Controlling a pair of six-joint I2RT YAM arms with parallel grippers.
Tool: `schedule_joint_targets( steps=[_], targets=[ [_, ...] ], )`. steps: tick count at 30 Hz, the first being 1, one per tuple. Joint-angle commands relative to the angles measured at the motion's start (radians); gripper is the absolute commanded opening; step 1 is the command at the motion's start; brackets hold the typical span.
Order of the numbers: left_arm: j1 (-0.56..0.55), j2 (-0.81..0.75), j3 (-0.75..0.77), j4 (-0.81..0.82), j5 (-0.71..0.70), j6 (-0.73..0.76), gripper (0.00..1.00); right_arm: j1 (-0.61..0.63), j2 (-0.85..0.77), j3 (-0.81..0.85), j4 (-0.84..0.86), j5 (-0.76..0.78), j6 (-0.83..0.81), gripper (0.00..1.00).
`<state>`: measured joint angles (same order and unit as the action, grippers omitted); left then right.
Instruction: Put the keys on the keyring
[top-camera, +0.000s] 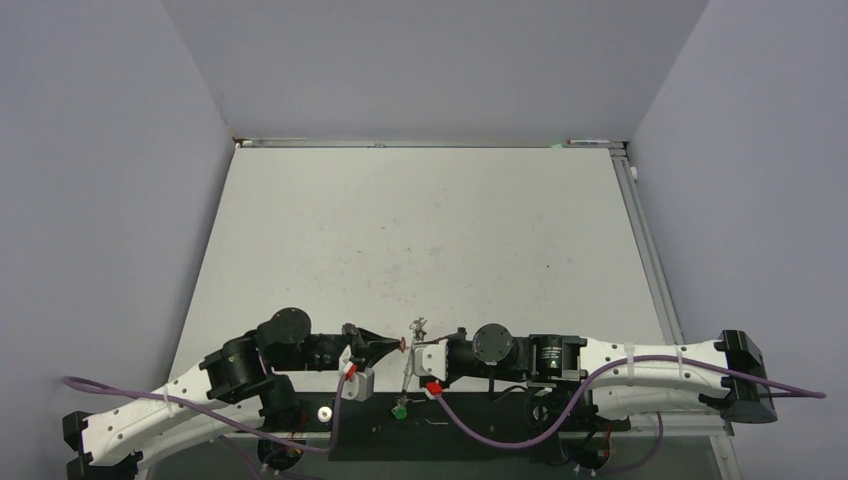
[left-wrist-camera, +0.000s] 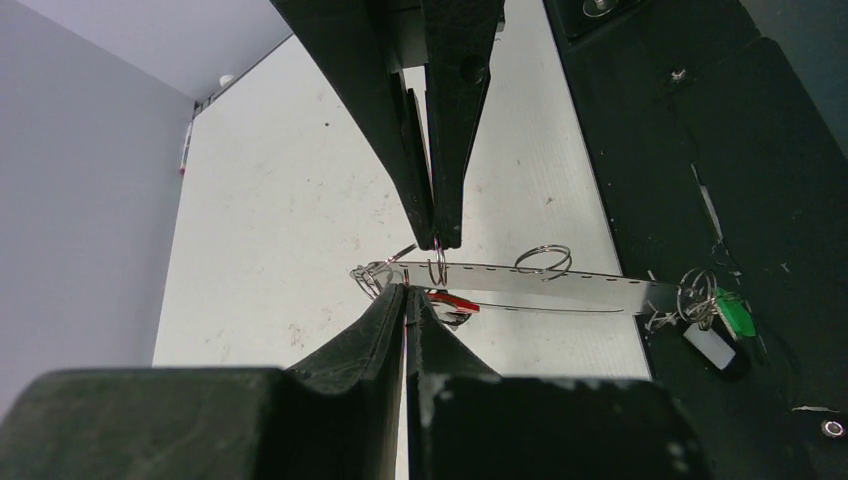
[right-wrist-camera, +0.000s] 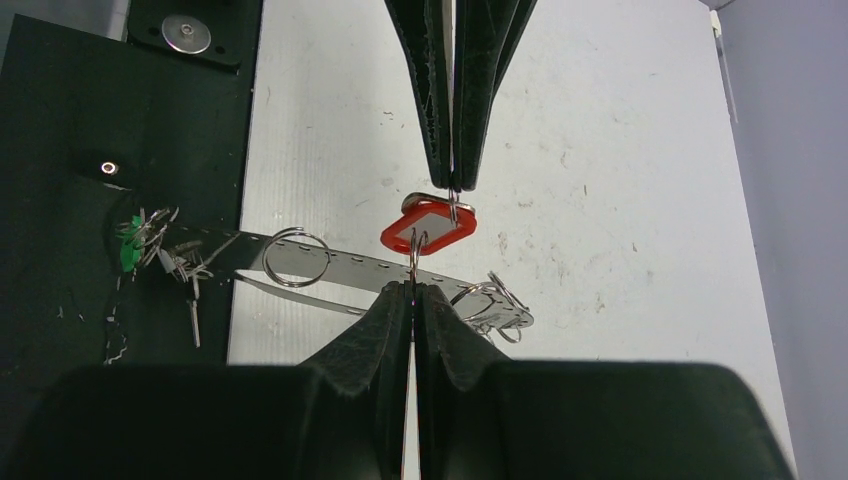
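The keyring (right-wrist-camera: 345, 265) is a silvery perforated strip with split rings (left-wrist-camera: 543, 260), hanging tilted between my two grippers (top-camera: 410, 360). My right gripper (right-wrist-camera: 412, 286) is shut on one of its thin rings (right-wrist-camera: 414, 250). Facing it, my left gripper (right-wrist-camera: 455, 187) is shut on the small wire loop of the key with the red tag (right-wrist-camera: 428, 228). In the left wrist view my left gripper (left-wrist-camera: 406, 290) meets the right gripper (left-wrist-camera: 437, 243) tip to tip at the strip, with the red tag (left-wrist-camera: 455, 300) just behind. The green-tagged key (left-wrist-camera: 735, 315) hangs at the strip's lower end (top-camera: 399, 410).
A black base plate (top-camera: 480, 425) lines the near edge under the strip's lower end, with bolts (right-wrist-camera: 187, 33) in it. Purple cables (top-camera: 500, 435) trail from both arms. The white table (top-camera: 420, 230) stretches away to grey walls.
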<state>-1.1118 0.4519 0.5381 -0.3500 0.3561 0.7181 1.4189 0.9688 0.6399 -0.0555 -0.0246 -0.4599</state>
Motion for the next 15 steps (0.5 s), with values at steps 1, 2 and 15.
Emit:
schedule_joint_targets(
  steps=[1, 2, 15],
  targets=[
    [-0.005, -0.005, -0.007, 0.054, 0.013, -0.013, 0.00, -0.008, 0.003, 0.059, 0.059, -0.021, 0.008, 0.05],
    [-0.005, -0.003, -0.007, 0.055, 0.014, -0.014, 0.00, -0.008, 0.005, 0.060, 0.059, -0.020, 0.009, 0.05],
    [-0.005, -0.002, -0.018, 0.069, 0.046, -0.035, 0.00, -0.024, 0.015, 0.066, 0.060, -0.036, 0.010, 0.05]
  ],
)
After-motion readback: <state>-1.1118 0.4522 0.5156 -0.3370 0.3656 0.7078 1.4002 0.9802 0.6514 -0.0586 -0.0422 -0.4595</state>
